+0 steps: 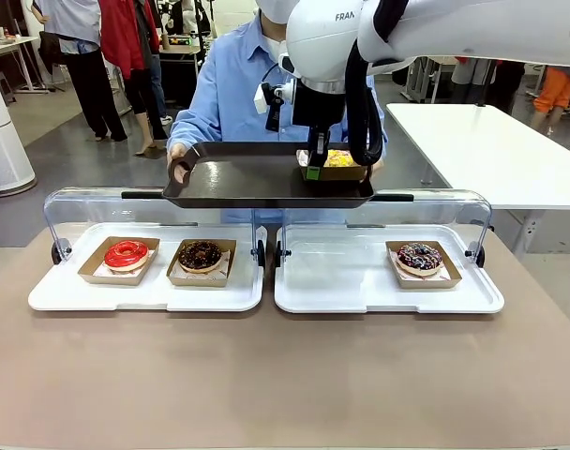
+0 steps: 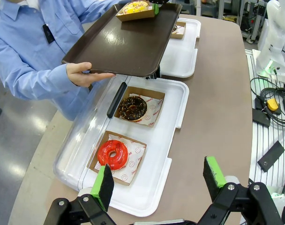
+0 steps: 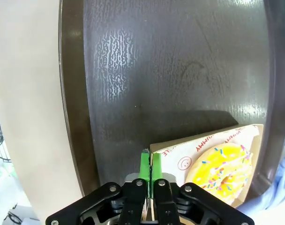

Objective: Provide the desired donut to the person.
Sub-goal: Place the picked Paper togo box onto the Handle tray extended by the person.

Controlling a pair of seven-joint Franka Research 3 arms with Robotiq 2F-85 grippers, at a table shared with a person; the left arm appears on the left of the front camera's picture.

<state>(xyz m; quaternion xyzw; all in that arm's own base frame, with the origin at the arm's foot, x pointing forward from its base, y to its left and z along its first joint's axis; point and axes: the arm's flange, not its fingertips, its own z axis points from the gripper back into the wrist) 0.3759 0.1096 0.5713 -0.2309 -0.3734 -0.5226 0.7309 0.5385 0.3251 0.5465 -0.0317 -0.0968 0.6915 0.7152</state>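
The brown table (image 1: 285, 384) is left bare and smooth along the robot's side, so open room is offered there. At its far edge the person (image 1: 224, 84) is seen in a light blue shirt. Two glossy trays with rounded corners are laid side by side, just apart: the left white tray (image 1: 144, 298) and the right white tray (image 1: 388, 302), each backed by a raised clear lid. Above their far rims a dark serving tray (image 1: 257, 183) is held level. In the left wrist view the person's hand (image 2: 81, 74) is shown clasped on its short side. In the right wrist view its pebbled surface and raised lip are made plain.

The yellow donut (image 1: 338, 158), sprinkled, is sat in a cardboard box (image 3: 180, 152) near the corner of the dark serving tray. A red donut (image 1: 127, 253) and a chocolate donut (image 1: 201, 254) are kept in boxes on the left white tray. A sprinkled chocolate donut (image 1: 419, 257) is boxed on the right one.

The right gripper (image 3: 150, 161) is closed, its green pads pinched on the cardboard box's wall. The left gripper (image 2: 159, 180) is held spread wide off to the side of the left white tray, with nothing between its fingers.
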